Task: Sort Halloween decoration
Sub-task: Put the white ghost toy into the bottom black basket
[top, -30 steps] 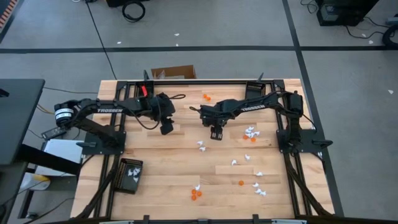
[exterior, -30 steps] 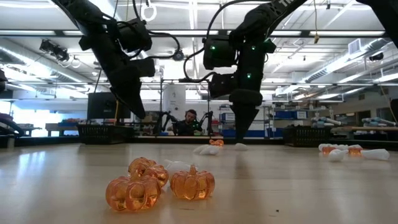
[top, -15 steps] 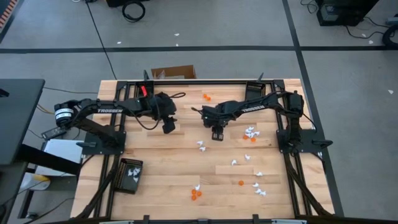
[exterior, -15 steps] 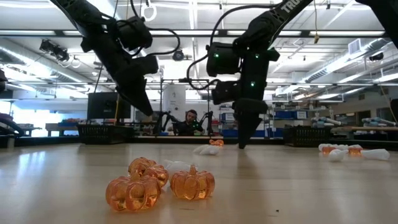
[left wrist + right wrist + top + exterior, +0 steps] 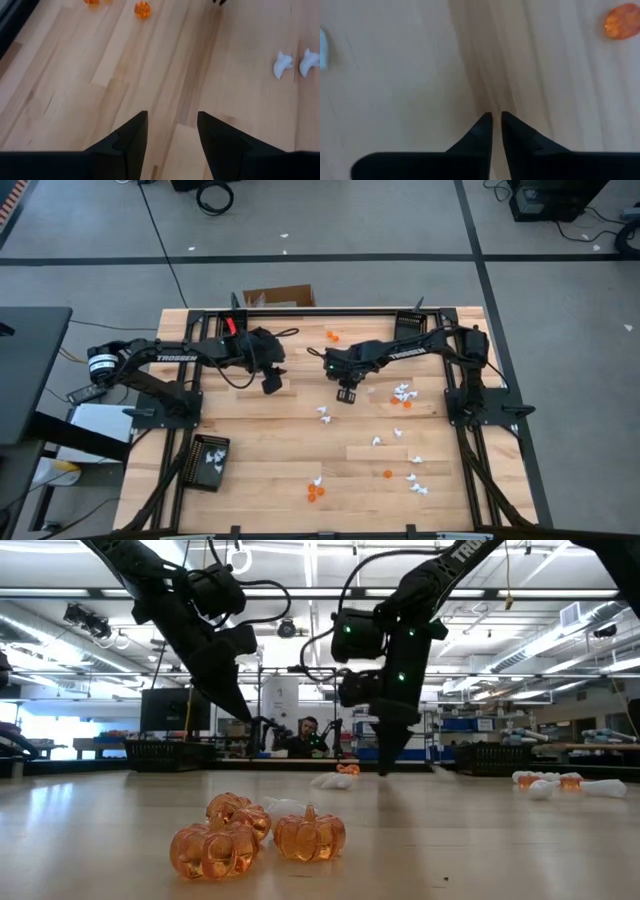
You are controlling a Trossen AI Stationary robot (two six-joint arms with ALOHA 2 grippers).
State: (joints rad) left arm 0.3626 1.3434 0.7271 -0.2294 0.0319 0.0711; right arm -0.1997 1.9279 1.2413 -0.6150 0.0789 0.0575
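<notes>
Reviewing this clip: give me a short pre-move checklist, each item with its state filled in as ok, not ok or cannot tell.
1. Left pincer open and empty: ok.
2. Right pincer carrying nothing: ok, fingers nearly shut, bare wood between them.
3. Right pincer over a trinket: not ok, only bare wood under it; nearest white trinkets lie apart from it.
4. Tray reachable: ok, at the table's front left, white pieces inside.
5. Orange pumpkins sorted: not ok, loose on the table.
6. Black trinkets located: cannot tell.
</notes>
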